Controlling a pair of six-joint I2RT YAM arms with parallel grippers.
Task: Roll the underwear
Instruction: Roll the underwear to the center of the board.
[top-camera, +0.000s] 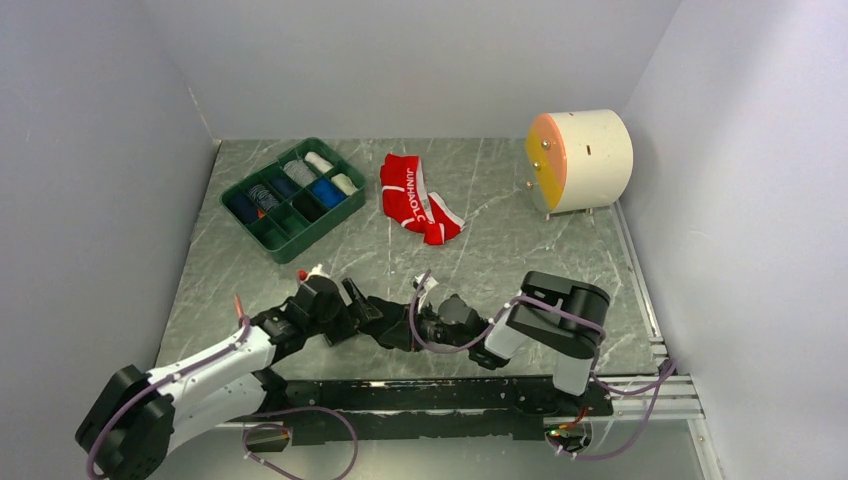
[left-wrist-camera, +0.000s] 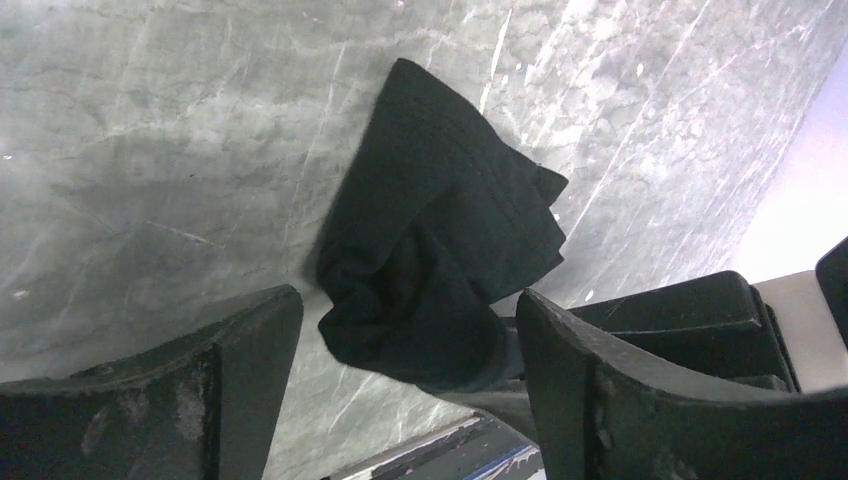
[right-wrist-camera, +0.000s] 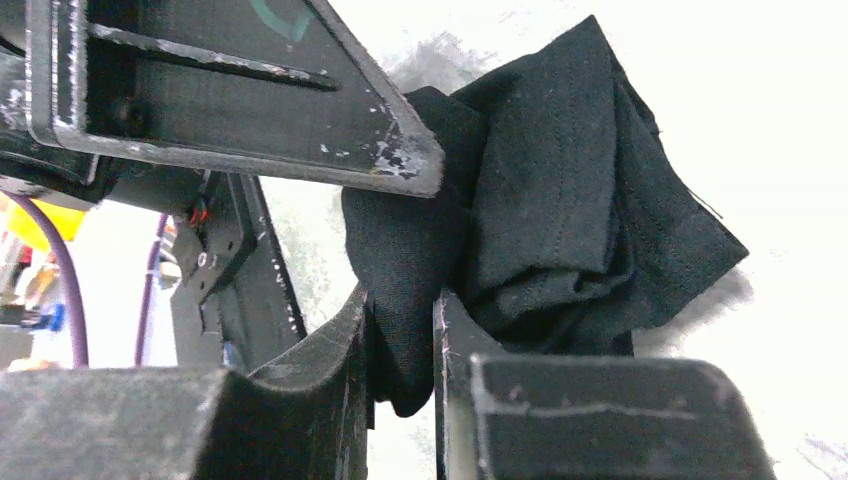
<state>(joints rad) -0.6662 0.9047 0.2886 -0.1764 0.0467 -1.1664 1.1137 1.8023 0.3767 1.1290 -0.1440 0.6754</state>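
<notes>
The black underwear (left-wrist-camera: 440, 250) lies bunched on the marble table near the front edge, between my two grippers (top-camera: 398, 335). My left gripper (left-wrist-camera: 410, 335) is open; its fingers (left-wrist-camera: 235, 370) stand on either side of the bundle's near end without closing on it. My right gripper (right-wrist-camera: 402, 345) is shut on a fold of the black underwear (right-wrist-camera: 560, 200) and pinches it from the opposite side. The red underwear (top-camera: 418, 196) with the white-lettered waistband lies crumpled at the back middle of the table, away from both grippers.
A green compartment tray (top-camera: 272, 236) with several rolled cloths stands at the back left. A cream cylinder with an orange face (top-camera: 580, 158) stands at the back right. A black rail (top-camera: 440, 392) runs along the table's front edge. Grey walls enclose three sides.
</notes>
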